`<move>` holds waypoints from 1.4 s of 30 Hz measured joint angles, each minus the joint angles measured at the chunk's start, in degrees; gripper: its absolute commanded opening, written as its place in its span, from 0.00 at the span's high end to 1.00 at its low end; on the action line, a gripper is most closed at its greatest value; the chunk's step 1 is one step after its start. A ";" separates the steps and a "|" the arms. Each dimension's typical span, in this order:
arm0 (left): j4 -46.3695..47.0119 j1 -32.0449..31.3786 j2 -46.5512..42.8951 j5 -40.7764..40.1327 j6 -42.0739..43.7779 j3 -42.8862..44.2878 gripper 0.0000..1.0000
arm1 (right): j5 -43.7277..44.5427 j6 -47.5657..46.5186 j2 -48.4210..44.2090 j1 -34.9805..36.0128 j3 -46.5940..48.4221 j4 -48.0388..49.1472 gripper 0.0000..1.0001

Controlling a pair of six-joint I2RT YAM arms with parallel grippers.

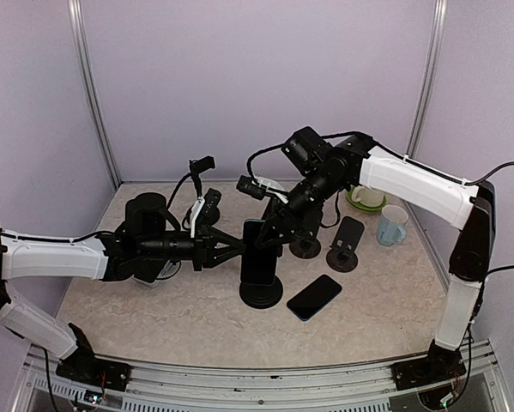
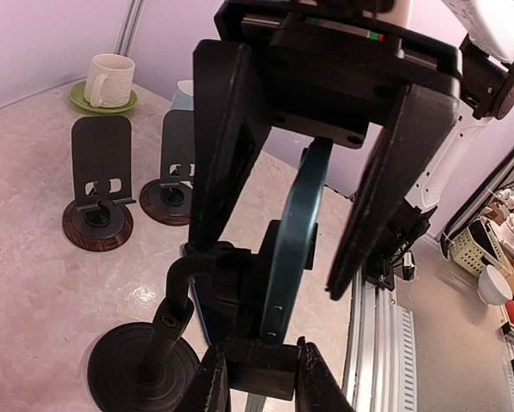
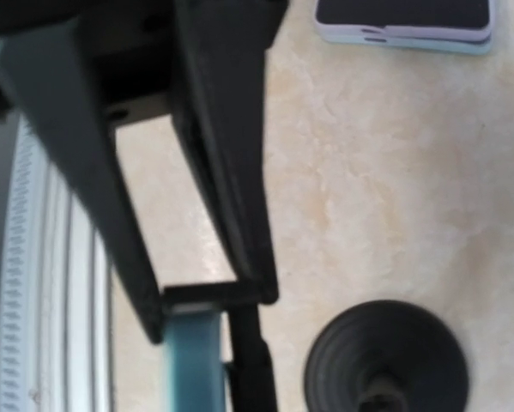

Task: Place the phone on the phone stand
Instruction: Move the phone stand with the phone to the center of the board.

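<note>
Two ways to lose a phone [image 1: 258, 253] that looks seated

The phone stands upright in the cradle of the phone stand [image 1: 262, 293], at the middle of the worktop [image 1: 154, 318]. Its top edge lies between the fingers of the right end effector [image 2: 274, 266], which straddles it from above with jaws parted and a gap showing on each side. If that end effector lifts away crooked, a finger could catch the edge and tip the phone out. The left end effector [image 2: 265, 378] is clamped narrow at the phone's side edge; releasing with a jerk could rock the stand. A second phone [image 1: 314, 297] lies flat nearby.
</note>
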 measured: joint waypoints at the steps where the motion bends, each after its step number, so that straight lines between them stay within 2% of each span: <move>1: 0.00 -0.02 0.00 -0.02 0.00 0.00 1.00 | -0.07 -0.55 -0.04 0.00 0.00 0.17 0.34; 7: 0.04 -0.02 -0.02 -0.37 -0.02 0.00 1.00 | -0.72 0.42 -1.20 0.00 -0.26 1.57 0.15; 13: 0.04 0.00 -0.31 -1.31 -0.04 -0.02 1.00 | -1.60 2.25 -6.56 -0.13 -4.17 5.29 0.13; 24: 1.36 0.42 -0.96 -2.69 -0.39 -1.11 0.97 | -2.29 8.81 -15.87 -1.42 -21.66 15.96 0.17; 27: 1.88 0.42 -0.96 -2.67 -0.70 -1.46 0.91 | -2.27 10.49 -17.46 -1.97 -25.88 19.17 0.25; 30: 2.60 0.42 -0.96 -2.73 -1.09 -1.79 0.88 | -3.30 12.07 -18.75 -3.39 -29.55 23.21 0.31; 35: 3.34 0.42 -0.96 -2.71 -1.36 -2.21 0.83 | -6.19 13.81 -19.08 -5.46 -33.64 28.39 0.36; 42: 3.69 0.42 -0.96 -2.73 -1.60 -2.34 0.73 | -9.29 14.69 -18.88 -5.81 -34.07 33.24 0.45</move>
